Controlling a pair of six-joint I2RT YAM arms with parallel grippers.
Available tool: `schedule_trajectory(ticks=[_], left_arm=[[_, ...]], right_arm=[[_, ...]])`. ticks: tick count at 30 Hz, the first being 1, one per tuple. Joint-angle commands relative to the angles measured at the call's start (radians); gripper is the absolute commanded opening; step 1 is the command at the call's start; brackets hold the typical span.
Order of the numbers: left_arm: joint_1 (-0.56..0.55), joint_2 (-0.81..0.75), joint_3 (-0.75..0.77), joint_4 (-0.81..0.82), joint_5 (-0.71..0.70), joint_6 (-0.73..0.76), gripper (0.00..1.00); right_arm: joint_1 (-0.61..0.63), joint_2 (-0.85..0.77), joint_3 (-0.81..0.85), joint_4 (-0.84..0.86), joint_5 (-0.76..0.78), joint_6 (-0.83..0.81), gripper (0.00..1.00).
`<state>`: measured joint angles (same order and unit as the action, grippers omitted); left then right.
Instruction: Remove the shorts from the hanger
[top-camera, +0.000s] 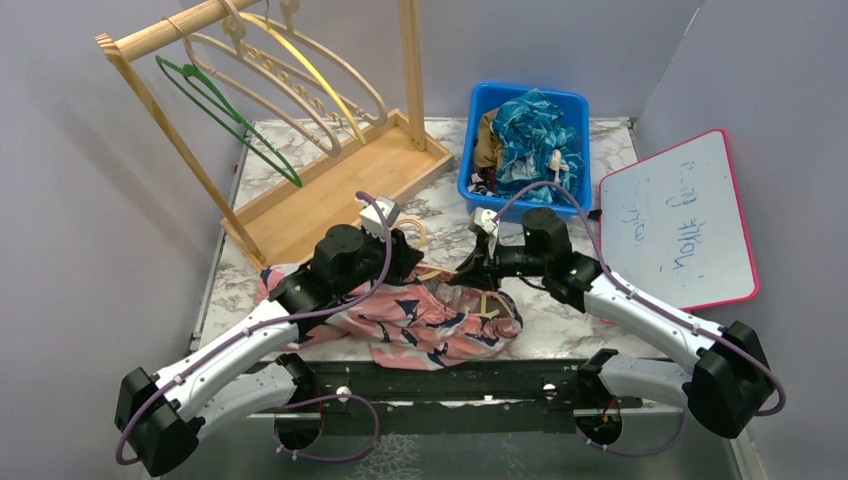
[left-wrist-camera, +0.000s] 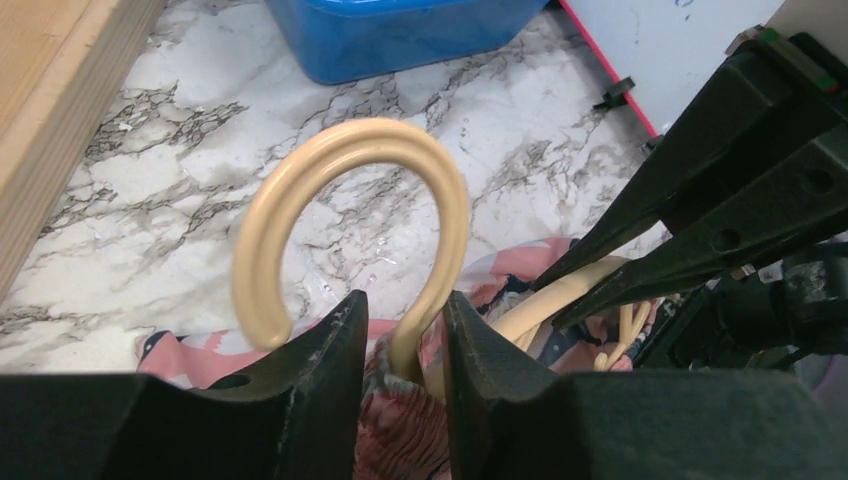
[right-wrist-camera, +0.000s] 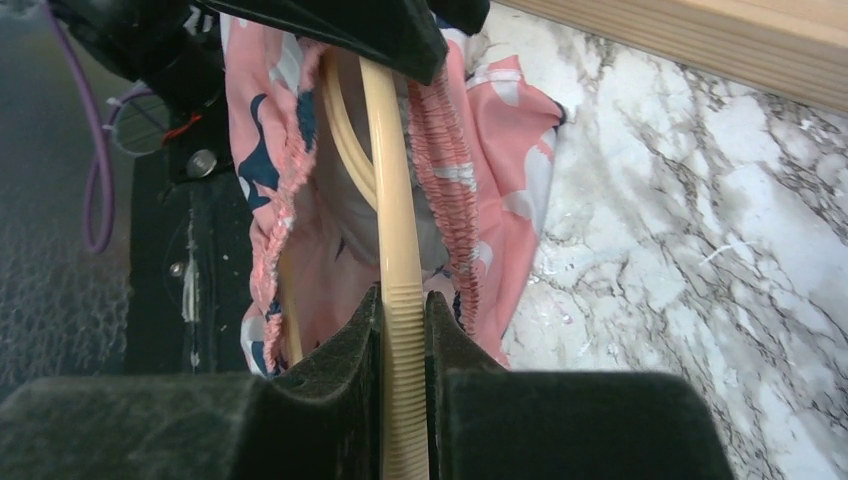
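Right gripper (right-wrist-camera: 402, 300) is clamped on the cream plastic hanger (right-wrist-camera: 391, 180) inside the pink blotchy fabric shorts (right-wrist-camera: 500, 130), left gripper (left-wrist-camera: 405, 305) sits open-jawed round its hook (left-wrist-camera: 350, 135).

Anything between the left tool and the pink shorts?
Only the hanger: its hook stem stands between the parted fingers of the left tool, with the shorts bunched just beneath. The right tool clamps a hanger arm.

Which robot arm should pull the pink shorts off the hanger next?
Probably the left. The right gripper is clamped on the hanger, pinning it. The left gripper stands open around the hook, with the shorts right beneath it.
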<state>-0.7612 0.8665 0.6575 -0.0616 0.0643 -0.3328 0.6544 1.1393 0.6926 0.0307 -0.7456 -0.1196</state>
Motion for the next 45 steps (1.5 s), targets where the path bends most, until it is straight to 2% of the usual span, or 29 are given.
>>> schedule_trajectory(ticks=[1, 3, 5, 8, 12, 14, 16, 18, 19, 21, 24, 31, 35, 37, 39, 42, 45], left_arm=[[-0.004, 0.075, 0.092, -0.051, -0.051, 0.017, 0.27], [-0.006, 0.086, 0.107, -0.078, -0.113, 0.014, 0.09], [-0.007, 0.079, 0.115, -0.092, -0.164, 0.014, 0.00], [-0.008, 0.055, 0.116, -0.097, -0.203, 0.028, 0.00], [-0.008, 0.000, 0.101, -0.072, -0.182, 0.055, 0.00], [-0.008, -0.028, 0.095, -0.064, -0.160, 0.079, 0.00], [-0.009, -0.060, 0.087, -0.064, -0.152, 0.100, 0.00], [-0.009, -0.096, 0.075, -0.063, -0.162, 0.109, 0.00], [-0.009, -0.118, 0.067, -0.062, -0.169, 0.110, 0.00], [-0.008, -0.146, 0.052, -0.041, -0.158, 0.114, 0.00], [-0.009, -0.161, 0.038, -0.006, -0.094, 0.132, 0.00], [-0.008, -0.180, 0.036, 0.009, 0.060, 0.140, 0.00], [-0.008, -0.204, 0.023, 0.029, 0.081, 0.140, 0.00], [-0.009, -0.209, 0.022, 0.038, 0.095, 0.138, 0.00], [-0.009, -0.210, 0.022, 0.047, 0.109, 0.139, 0.00], [-0.009, -0.219, 0.011, 0.088, 0.115, 0.136, 0.00], [-0.009, -0.235, -0.015, 0.128, 0.110, 0.125, 0.00]], right_arm=[[0.071, -0.034, -0.006, -0.023, 0.193, 0.018, 0.01], [0.095, -0.041, -0.003, -0.038, 0.276, 0.016, 0.01], [0.103, -0.051, -0.002, -0.055, 0.320, 0.021, 0.02], [0.105, -0.090, -0.021, -0.039, 0.330, 0.045, 0.09], [0.105, -0.154, -0.052, -0.018, 0.412, 0.158, 0.35], [0.105, -0.193, -0.052, -0.054, 0.542, 0.242, 0.47], [0.103, -0.224, -0.039, -0.133, 0.734, 0.339, 0.63], [0.103, -0.237, -0.005, -0.255, 0.886, 0.425, 0.69], [0.103, -0.240, 0.012, -0.311, 0.885, 0.436, 0.70], [0.103, -0.246, 0.019, -0.348, 0.770, 0.420, 0.70], [0.103, -0.253, -0.007, -0.277, 0.609, 0.386, 0.70], [0.103, -0.238, 0.028, -0.122, 0.708, 0.205, 0.71], [0.103, -0.179, 0.055, -0.104, 0.546, 0.053, 0.72], [0.103, -0.139, 0.091, -0.150, 0.481, 0.047, 0.72], [0.103, -0.095, 0.130, -0.218, 0.351, 0.048, 0.72], [0.103, -0.028, 0.184, -0.334, 0.132, 0.015, 0.63], [0.103, -0.015, 0.180, -0.341, 0.108, 0.065, 0.48]])
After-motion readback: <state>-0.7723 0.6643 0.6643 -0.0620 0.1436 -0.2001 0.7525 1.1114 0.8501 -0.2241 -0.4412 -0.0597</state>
